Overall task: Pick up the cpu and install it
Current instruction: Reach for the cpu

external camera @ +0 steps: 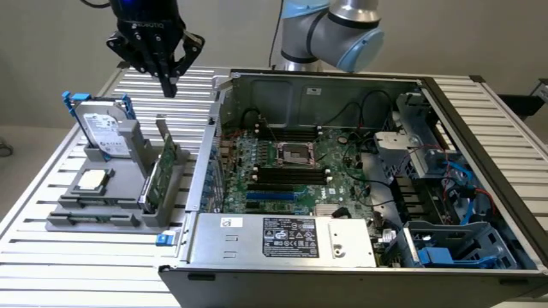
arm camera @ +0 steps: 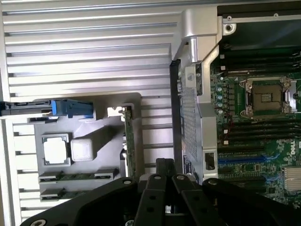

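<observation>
On gray rack (external camera: 94, 219): one cpu (external camera: 92, 180) | one hard drive (external camera: 104, 135) | fingers (external camera: 169, 82) clenched, empty

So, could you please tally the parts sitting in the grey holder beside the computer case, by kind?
Hard drive: 1
cpu: 1
Upright green card: 1
Memory sticks: 2
Total: 5
</observation>
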`<state>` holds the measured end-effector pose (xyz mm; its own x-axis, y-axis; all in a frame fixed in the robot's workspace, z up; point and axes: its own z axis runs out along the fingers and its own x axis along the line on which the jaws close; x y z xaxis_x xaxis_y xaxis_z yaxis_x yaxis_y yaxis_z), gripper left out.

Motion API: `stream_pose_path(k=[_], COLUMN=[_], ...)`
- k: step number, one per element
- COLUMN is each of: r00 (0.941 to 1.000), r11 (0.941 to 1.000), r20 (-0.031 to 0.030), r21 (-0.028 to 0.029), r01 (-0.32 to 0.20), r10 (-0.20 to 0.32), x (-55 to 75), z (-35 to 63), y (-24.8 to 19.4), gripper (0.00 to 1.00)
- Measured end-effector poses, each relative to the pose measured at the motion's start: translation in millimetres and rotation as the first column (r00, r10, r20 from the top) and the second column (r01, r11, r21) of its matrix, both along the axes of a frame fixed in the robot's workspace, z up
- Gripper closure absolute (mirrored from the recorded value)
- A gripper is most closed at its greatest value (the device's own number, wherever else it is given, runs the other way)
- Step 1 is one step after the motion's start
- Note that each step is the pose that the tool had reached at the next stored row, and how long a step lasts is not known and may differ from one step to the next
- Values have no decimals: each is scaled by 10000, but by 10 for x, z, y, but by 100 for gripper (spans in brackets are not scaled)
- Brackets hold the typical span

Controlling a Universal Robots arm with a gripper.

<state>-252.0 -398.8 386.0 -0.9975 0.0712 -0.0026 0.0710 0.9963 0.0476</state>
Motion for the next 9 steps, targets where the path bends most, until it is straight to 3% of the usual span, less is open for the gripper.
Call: stream_pose_path(k=[9], r00=[10000], r11=[10000], r20=[-11], r21=[0], r01=[0], r10=[0], x=[-409], z=[-32], y=[0], gripper=[89])
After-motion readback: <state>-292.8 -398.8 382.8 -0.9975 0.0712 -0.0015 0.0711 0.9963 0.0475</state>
